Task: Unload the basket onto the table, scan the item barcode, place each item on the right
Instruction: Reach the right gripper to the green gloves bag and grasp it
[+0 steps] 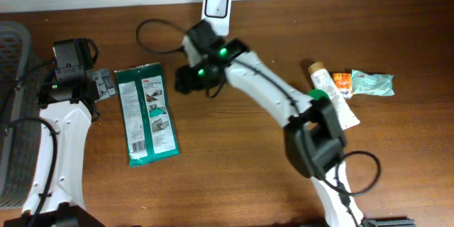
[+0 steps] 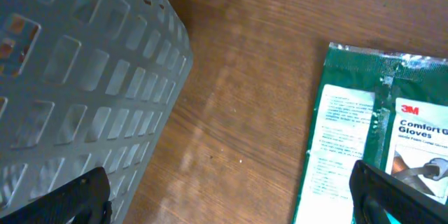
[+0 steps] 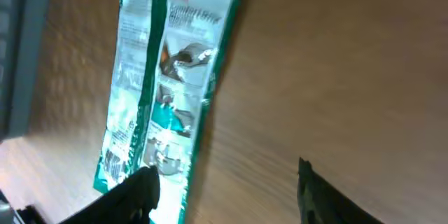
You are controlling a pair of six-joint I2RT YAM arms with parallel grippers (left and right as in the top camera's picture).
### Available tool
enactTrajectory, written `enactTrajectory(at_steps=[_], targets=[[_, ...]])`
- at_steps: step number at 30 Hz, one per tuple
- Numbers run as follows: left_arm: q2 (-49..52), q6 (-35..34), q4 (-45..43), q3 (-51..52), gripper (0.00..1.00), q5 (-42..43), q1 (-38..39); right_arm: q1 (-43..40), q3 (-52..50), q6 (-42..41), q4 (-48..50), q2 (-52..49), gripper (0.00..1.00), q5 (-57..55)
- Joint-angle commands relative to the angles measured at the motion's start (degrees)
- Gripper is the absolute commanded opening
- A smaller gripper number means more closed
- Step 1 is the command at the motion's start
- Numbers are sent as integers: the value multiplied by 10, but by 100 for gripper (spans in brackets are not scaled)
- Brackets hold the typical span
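While the pack (image 1: 145, 113) lies flat on the table (image 1: 234, 170), printed side up, neither gripper has hold of it. L gripper (image 1: 106, 84) sits just beside the pack's far left corner, jaws wide w/ nothing between them. In L wrist view its fingertips (image 2: 84, 199) frame bare wood, w/ the basket (image 2: 77, 91) on one side and the pack's edge on the other. R gripper (image 1: 186, 78) hangs near the pack's far right corner, apart from it, arm reaching across the table from the near right. R wrist view is blurred: fingers (image 3: 133, 196) stand apart and empty, pack ahead of them. Scanner (image 1: 216, 6) stands at the far edge behind the R gripper, well apart from the pack — the gripper's cable (image 1: 152, 35) loops above the wood between them. Tube (image 1: 332, 96) and two small sachets (image 1: 369, 84) lie on the right side, away from both grippers.
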State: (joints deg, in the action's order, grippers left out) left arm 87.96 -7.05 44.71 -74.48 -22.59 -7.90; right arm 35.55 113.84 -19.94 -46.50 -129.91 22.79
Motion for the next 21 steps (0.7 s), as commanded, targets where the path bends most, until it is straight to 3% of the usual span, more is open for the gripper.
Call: enactTrajectory(at_steps=[1, 6, 7, 15, 19, 21], targets=[[-2, 5, -1, -5, 99, -8, -2, 27, 5, -72, 29, -52, 57, 7], [-2, 5, -1, -5, 99, -8, -2, 54, 5, -71, 57, -78, 59, 5], [-2, 5, -1, -5, 99, -8, -2, 62, 5, -71, 64, -85, 64, 5], [-2, 5, -1, -5, 99, -8, -2, 98, 5, -71, 78, -113, 64, -68], [-2, 5, -1, -5, 99, -8, -2, 123, 5, -22, 89, -113, 64, -166], [-2, 5, -1, -5, 99, -8, -2, 132, 5, 19, 110, -113, 59, -175]])
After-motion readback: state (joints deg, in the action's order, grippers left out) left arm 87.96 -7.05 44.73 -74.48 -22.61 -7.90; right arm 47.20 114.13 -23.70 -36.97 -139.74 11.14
